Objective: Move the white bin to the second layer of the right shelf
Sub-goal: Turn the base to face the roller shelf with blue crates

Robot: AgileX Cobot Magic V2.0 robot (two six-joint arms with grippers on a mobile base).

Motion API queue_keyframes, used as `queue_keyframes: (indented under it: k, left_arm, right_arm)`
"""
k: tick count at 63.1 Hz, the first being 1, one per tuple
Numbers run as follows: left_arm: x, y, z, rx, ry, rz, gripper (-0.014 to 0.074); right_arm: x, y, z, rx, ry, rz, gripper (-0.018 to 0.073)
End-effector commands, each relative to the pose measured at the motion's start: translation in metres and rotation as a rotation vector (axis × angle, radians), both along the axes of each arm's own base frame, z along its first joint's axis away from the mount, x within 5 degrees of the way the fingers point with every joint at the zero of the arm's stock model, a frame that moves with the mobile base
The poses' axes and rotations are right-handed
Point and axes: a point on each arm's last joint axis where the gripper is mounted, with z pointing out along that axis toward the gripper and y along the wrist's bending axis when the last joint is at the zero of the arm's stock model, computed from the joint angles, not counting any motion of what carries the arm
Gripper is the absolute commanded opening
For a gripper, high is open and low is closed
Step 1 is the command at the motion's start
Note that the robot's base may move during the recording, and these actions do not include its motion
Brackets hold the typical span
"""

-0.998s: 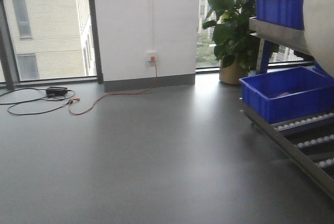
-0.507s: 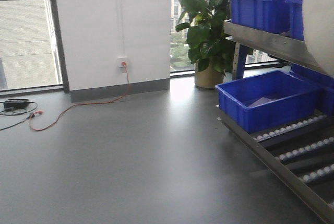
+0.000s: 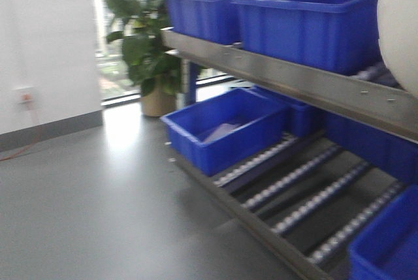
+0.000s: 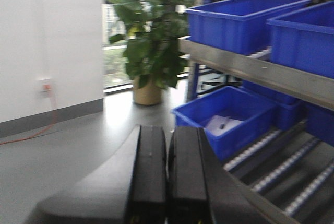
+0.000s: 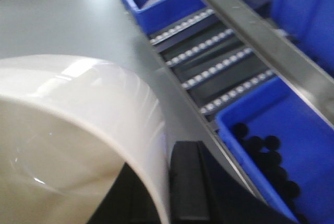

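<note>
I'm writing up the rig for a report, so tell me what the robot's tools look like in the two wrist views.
The left tool shows two broad matte-black fingers, flat-faced with rounded edges, broadening toward the camera. The right tool shows one similar black, block-shaped finger with a fine seam running along it. No cables, labels or markings are visible on either, and the arms behind them are out of frame.

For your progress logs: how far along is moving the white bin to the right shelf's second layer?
Done: the white bin is lifted, at the right gripper, and the shelf is in view. In hand: carrying it toward the rack. Left: setting it on the second layer, which holds blue crates. The left gripper is shut, empty.
</note>
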Motion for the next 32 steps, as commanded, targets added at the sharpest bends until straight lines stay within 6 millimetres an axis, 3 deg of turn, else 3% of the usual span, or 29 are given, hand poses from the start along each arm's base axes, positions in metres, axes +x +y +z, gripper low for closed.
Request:
queue_keyframes:
  k: [1, 32]
  left_arm:
    - [0.0010, 0.0001, -0.0049, -0.014, -0.047, 0.000, 0.0085]
    - [0.0010, 0.0001, -0.0049, -0.014, -0.047, 0.000, 0.0085]
  right_arm:
    - [0.0040, -0.0006, 0.0164, 0.010, -0.116, -0.009, 0.0049]
    - [0.0040, -0.0006, 0.0164, 0.010, -0.116, -0.009, 0.0049]
